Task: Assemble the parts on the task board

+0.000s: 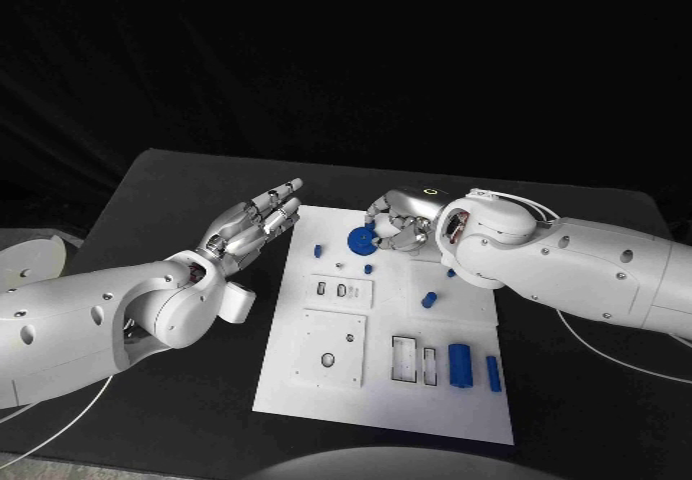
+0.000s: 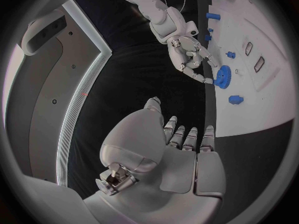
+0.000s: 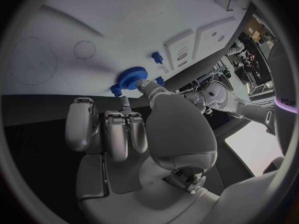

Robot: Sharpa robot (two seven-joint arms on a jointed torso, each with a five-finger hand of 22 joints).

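The white task board (image 1: 339, 395) lies in the middle of the black table. A blue gear (image 1: 359, 240) sits near the board's far end, also seen in the right wrist view (image 3: 131, 76) and the left wrist view (image 2: 222, 75). My right hand (image 1: 400, 218) is over that end and is opening to let go of the gear's rim. My left hand (image 1: 257, 228) hovers open beside the board's left edge, fingers stretched out flat (image 2: 187, 137), holding nothing. Small blue pegs (image 1: 368, 268) stand near the gear.
A blue cylinder (image 1: 459, 364) and a slimmer blue bar (image 1: 493, 373) lie at the board's near right, next to two rectangular slots (image 1: 405, 358). Another blue piece (image 1: 428, 299) lies mid-board. A raised square plate with a hole (image 1: 330, 348) sits at the near left.
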